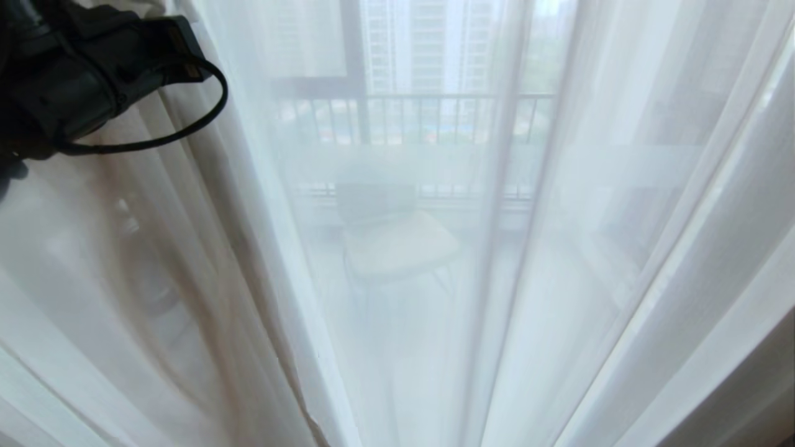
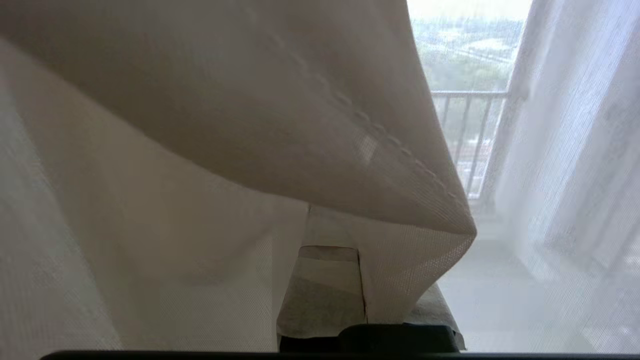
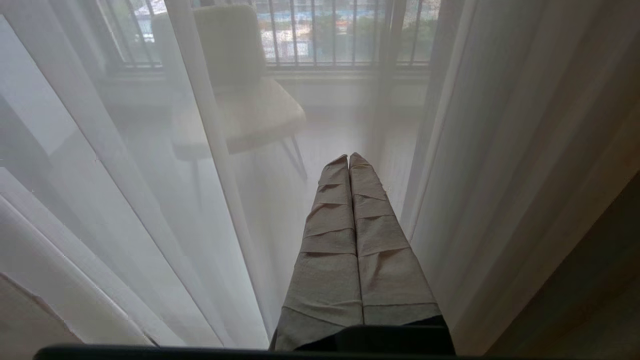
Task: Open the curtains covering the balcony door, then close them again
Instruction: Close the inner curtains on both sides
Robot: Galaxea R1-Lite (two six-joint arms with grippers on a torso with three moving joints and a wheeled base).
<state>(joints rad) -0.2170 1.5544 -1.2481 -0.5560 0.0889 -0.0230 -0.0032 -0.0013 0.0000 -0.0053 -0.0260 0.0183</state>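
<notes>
Item: thin white see-through sheer curtains (image 1: 559, 248), edge clamped in left gripper (image 2: 325, 280) jaws, pending sideways draw; right gripper (image 3: 350, 165) jaws together, idle.

Bright daylight diffused through sheers (image 1: 559, 248); balcony hazy.

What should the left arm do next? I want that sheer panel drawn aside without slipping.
Probably keep drawing sideways toward the robot's left. The left gripper has its jaws shut on the sheer curtain, and a gap onto the balcony railing shows beside that panel's hem, but in the head view sheers cover the glass.
</notes>
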